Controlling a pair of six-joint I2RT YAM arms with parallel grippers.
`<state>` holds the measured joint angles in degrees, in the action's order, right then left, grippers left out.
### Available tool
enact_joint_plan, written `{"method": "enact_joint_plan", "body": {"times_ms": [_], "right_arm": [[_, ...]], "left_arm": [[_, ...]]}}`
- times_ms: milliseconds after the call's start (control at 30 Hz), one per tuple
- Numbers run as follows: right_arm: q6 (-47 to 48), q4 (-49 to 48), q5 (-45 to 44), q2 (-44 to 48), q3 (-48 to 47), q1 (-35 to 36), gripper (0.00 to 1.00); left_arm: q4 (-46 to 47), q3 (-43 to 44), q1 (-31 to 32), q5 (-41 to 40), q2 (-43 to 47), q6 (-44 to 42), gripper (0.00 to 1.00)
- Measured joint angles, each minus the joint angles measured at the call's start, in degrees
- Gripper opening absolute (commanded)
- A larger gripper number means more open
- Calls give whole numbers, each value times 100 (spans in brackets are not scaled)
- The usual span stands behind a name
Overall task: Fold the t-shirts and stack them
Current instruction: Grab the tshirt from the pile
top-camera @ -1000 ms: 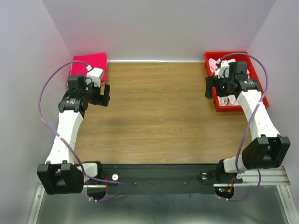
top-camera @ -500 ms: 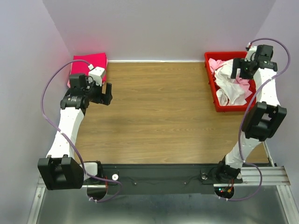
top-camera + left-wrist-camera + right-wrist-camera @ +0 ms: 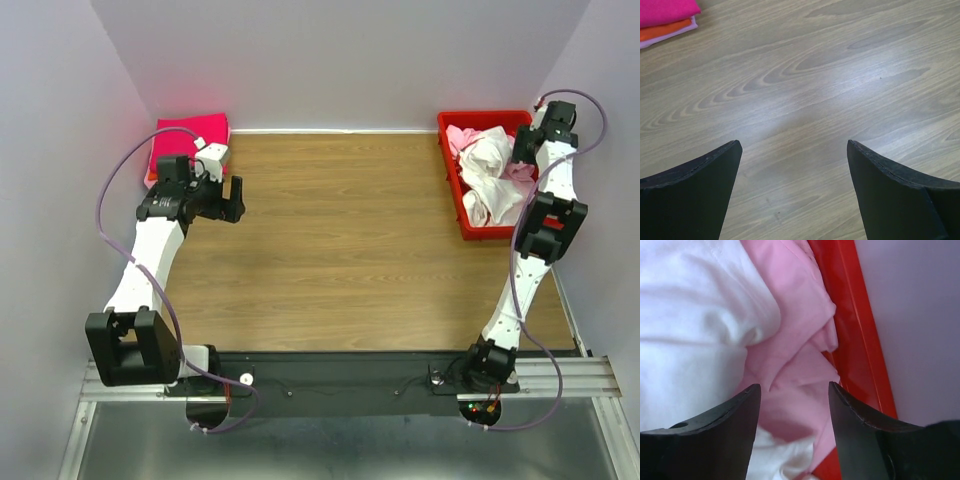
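Crumpled t-shirts fill the red tray: a white one (image 3: 490,165) (image 3: 685,340) and a light pink one (image 3: 520,172) (image 3: 800,340). My right gripper (image 3: 521,150) (image 3: 795,387) hangs low over the tray's far right side. Its jaws stand apart either side of a fold of the light pink shirt, and no pinch on the cloth shows. A folded stack sits at the table's back left, hot pink on top (image 3: 190,135) (image 3: 665,10) and salmon beneath (image 3: 665,29). My left gripper (image 3: 232,198) (image 3: 793,144) is open over bare wood, to the right of and in front of the stack.
The red tray (image 3: 450,150) (image 3: 855,340) stands at the back right against the lilac wall (image 3: 920,315). Lilac walls close the table (image 3: 340,250) on three sides. The right arm reaches up along the right wall.
The right arm swung from the tray's left side to its far right side and dropped onto the shirts, its jaws narrowing. The left gripper drifted slightly right.
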<state>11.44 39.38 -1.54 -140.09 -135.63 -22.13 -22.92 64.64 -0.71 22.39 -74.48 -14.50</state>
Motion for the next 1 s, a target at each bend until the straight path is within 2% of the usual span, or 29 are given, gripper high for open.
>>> {"method": "enact_joint_plan", "body": {"times_ms": [300, 400, 433, 533, 600, 633, 1000], "right_arm": [[87, -197, -155, -638, -201, 0, 61], [87, -267, -173, -774, -201, 0, 58], [85, -306, -173, -824, -201, 0, 53], [61, -426, -155, -879, -201, 4, 18], [42, -492, -157, -881, -201, 9, 3], [50, -531, -168, -887, -201, 9, 1], [-122, -595, -396, -636, -57, 0, 0]], "left_arm": [[87, 173, 0, 11, -507, 66, 99], [105, 188, 0, 11, -658, 90, 99], [105, 188, 0, 13, -717, 98, 99], [107, 188, 0, 11, -787, 133, 99], [116, 188, 0, 11, -789, 149, 99], [136, 188, 0, 11, -789, 151, 99], [175, 214, 0, 11, -789, 157, 99]]}}
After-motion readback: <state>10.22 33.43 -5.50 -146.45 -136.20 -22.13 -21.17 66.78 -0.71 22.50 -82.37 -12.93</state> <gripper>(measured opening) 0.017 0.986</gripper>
